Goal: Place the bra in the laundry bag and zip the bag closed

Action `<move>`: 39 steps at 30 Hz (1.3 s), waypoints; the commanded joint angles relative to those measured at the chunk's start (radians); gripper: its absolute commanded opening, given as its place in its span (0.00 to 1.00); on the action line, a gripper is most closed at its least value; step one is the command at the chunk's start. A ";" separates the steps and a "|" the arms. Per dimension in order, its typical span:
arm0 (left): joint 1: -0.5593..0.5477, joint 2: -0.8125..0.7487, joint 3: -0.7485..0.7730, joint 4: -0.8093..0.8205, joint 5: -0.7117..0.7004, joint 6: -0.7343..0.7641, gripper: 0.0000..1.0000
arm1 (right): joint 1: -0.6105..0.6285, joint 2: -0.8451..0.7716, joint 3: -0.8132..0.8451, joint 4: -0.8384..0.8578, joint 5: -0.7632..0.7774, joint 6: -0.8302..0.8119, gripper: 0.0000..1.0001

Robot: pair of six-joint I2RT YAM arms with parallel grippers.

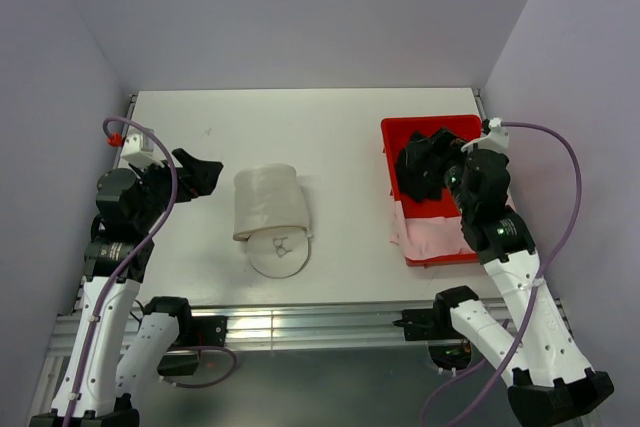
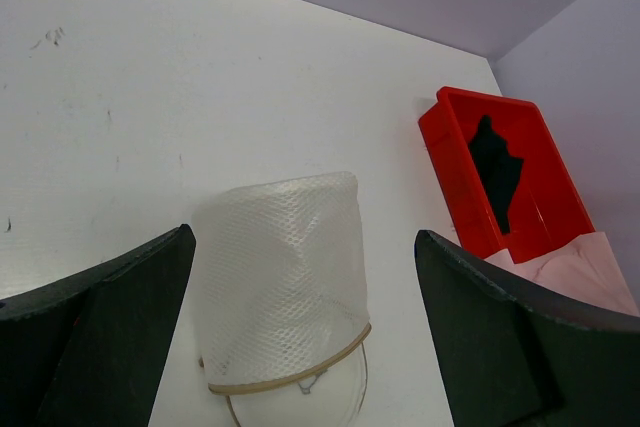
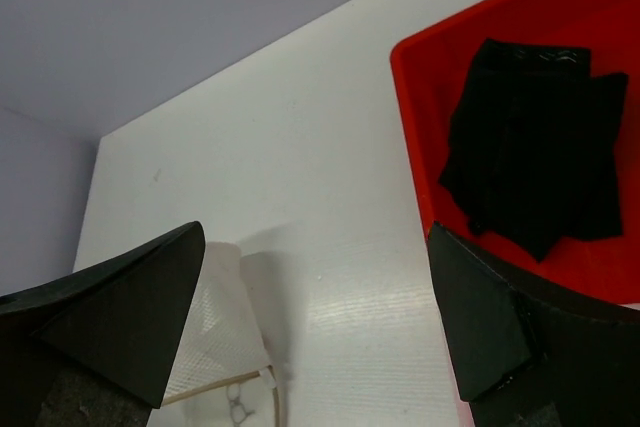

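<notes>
near the right edge of the tabletop [image 1: 300,122], seen from above, the bra [image 1: 425,237] lies limp, draped at the near-left corner of a red bin [image 1: 388,152], and the right tool [image 1: 428,167] hangs above that bin. the bag [image 1: 272,209] sits mid-tabletop, with the left tool [image 1: 203,175] just to its left.

left wrist view: this tool's fingers are spread wide and empty, framing the bag, whose mouth toward the near edge looks unzipped. a black garment [image 2: 497,172] lies in the bin.

right wrist view: the fingers are likewise parted, nothing held, over the bin's left wall.

the bra looks light, soft and floppy. i'd pinch a bunched fold of the part outside the bin, clear of the black cloth.
</notes>
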 commanded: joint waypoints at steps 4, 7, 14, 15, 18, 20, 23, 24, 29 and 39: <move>0.006 -0.011 0.004 0.043 0.026 0.017 0.99 | -0.011 0.054 0.050 -0.144 0.182 0.029 1.00; 0.006 -0.013 0.004 0.047 0.038 0.014 0.99 | -0.037 0.083 0.027 -0.195 0.244 0.066 1.00; 0.006 -0.022 0.006 0.046 0.041 0.013 0.99 | -0.108 0.043 -0.141 -0.203 0.106 0.076 0.97; 0.006 -0.022 0.006 0.047 0.043 0.010 0.99 | -0.108 0.017 -0.154 -0.210 0.107 0.062 0.97; 0.006 -0.024 0.006 0.047 0.049 0.007 0.99 | -0.105 -0.021 -0.168 -0.261 0.063 0.017 0.91; 0.006 -0.024 0.006 0.049 0.052 0.005 0.99 | -0.091 -0.041 -0.178 -0.278 0.018 0.005 0.88; 0.006 -0.030 0.006 0.044 0.046 0.007 0.99 | -0.027 -0.060 -0.189 -0.307 0.047 0.028 0.86; 0.006 -0.034 0.004 0.046 0.044 0.008 0.99 | -0.005 -0.055 -0.186 -0.312 0.051 0.035 0.82; 0.007 -0.034 0.006 0.044 0.040 0.007 0.99 | 0.090 -0.004 -0.226 -0.295 0.066 0.095 0.73; 0.007 -0.025 0.004 0.049 0.055 0.004 0.99 | 0.271 0.109 -0.336 -0.184 0.176 0.238 0.56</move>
